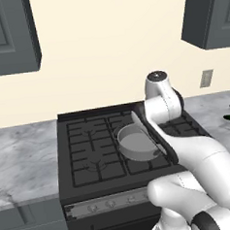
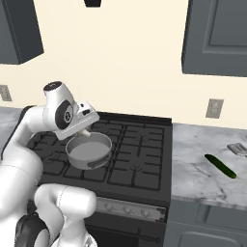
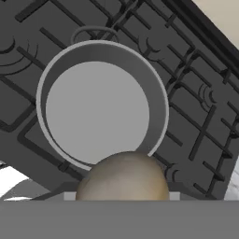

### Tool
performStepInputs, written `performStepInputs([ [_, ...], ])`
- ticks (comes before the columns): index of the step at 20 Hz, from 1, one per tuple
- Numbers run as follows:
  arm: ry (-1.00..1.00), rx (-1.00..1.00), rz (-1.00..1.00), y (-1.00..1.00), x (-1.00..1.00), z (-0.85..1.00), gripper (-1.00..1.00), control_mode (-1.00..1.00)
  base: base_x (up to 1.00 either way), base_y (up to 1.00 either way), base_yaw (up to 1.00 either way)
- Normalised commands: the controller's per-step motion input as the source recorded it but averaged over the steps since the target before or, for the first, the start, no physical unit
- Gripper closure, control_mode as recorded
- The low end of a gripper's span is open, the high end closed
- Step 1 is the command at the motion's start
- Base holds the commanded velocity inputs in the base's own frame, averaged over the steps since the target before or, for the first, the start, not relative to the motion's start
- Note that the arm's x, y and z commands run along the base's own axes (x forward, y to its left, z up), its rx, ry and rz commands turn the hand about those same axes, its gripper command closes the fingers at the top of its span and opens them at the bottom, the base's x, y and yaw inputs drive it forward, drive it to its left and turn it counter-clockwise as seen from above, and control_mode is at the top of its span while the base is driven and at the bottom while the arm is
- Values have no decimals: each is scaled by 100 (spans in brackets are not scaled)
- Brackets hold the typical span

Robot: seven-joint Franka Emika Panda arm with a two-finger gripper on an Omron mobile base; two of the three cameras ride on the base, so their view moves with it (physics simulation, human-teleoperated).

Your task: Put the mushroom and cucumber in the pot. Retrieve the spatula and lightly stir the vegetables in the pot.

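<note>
- The claw [image 2: 86,131] holds the mushroom [image 3: 122,176] between its jaws, above the near rim of the pot [image 3: 100,105].
- The pot sits right under the claw on the stove [image 2: 140,159], with black grates all around it.
- The cucumber [image 2: 220,166] lies well apart from the claw on the bench [image 2: 202,169].

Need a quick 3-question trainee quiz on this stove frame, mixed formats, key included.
1. True or false: the shallow round grey metal pot on the black stove already holds a vegetable.
2. Where does the slim dark green cucumber lie? A) in the pot B) on the marble counter right of the stove C) on a burner
3. Fill in: the two-finger gripper carries the small beige-tan ____ above the pot.

Key: 1 false, the pot is empty; 2 B; 3 mushroom.
</note>
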Motion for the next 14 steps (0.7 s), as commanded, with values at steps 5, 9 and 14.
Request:
performStepInputs([
  [5, 4, 6, -1, 0, 57, -51, 100, -100, 0, 0, 0],
  [9, 16, 0, -1, 9, 30, -50, 100, -100, 0, 0, 0],
  [14, 16, 3, 4, 22, 1, -30, 100, -100, 0, 0, 0],
])
